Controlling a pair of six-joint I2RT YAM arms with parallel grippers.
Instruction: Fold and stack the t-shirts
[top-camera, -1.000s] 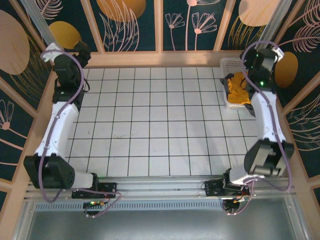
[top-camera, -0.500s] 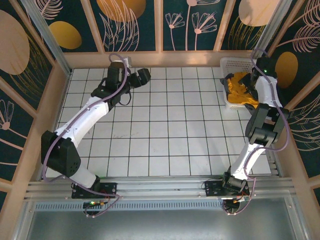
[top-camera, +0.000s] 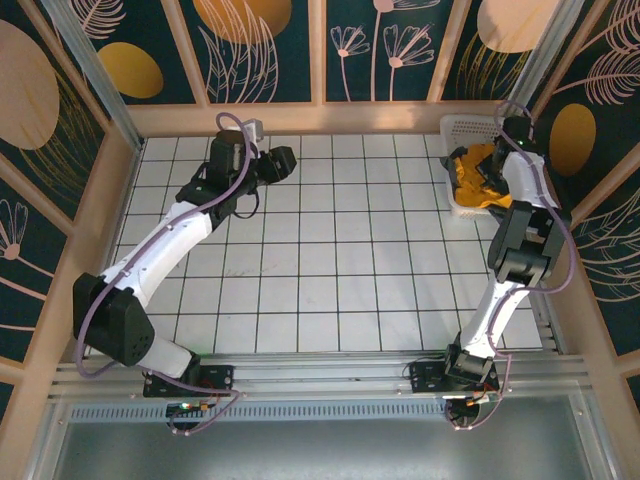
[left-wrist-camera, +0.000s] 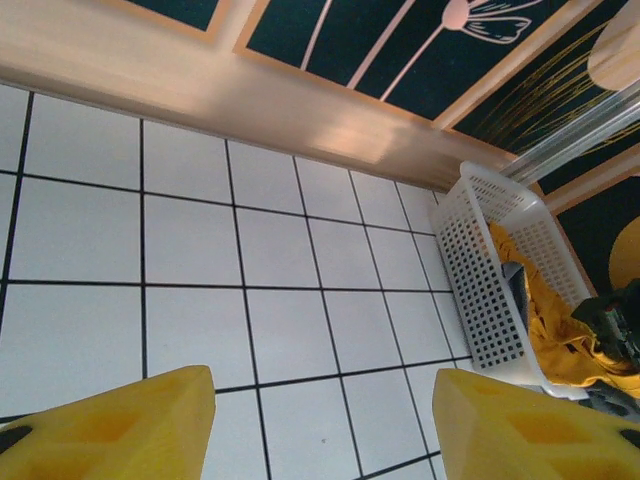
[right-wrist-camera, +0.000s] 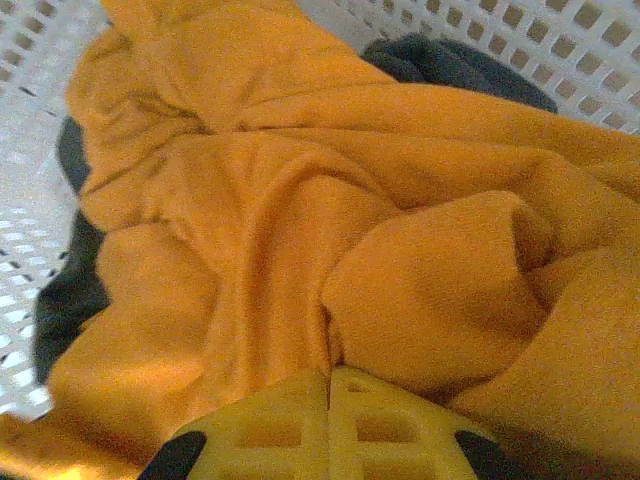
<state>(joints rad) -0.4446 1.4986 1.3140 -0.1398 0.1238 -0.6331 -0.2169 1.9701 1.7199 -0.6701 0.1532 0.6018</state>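
Note:
The bright orange t-shirt (top-camera: 468, 180) lies crumpled in the white lattice basket (top-camera: 462, 127) at the back right. A dark grey t-shirt (right-wrist-camera: 455, 60) lies under it, showing at the edges. My right gripper (right-wrist-camera: 330, 375) is down in the basket, shut on a fold of the orange t-shirt (right-wrist-camera: 300, 220). My left gripper (top-camera: 283, 160) hovers over the tiles near the back wall, left of centre. In the left wrist view the left gripper (left-wrist-camera: 320, 430) is open, yellow fingers (left-wrist-camera: 120, 425) wide apart and nothing between them; the basket (left-wrist-camera: 480, 280) lies off to its right.
A white tiled floor (top-camera: 320, 250) is framed by a wooden rail (top-camera: 330, 118) at the back and sides. The right arm (top-camera: 520, 240) rises along the right edge beside the basket. The metal base rail (top-camera: 320, 375) runs along the near edge.
The left arm swung from the back left corner toward the back middle, its jaws narrowing. The right gripper sank into the basket and closed on the orange cloth.

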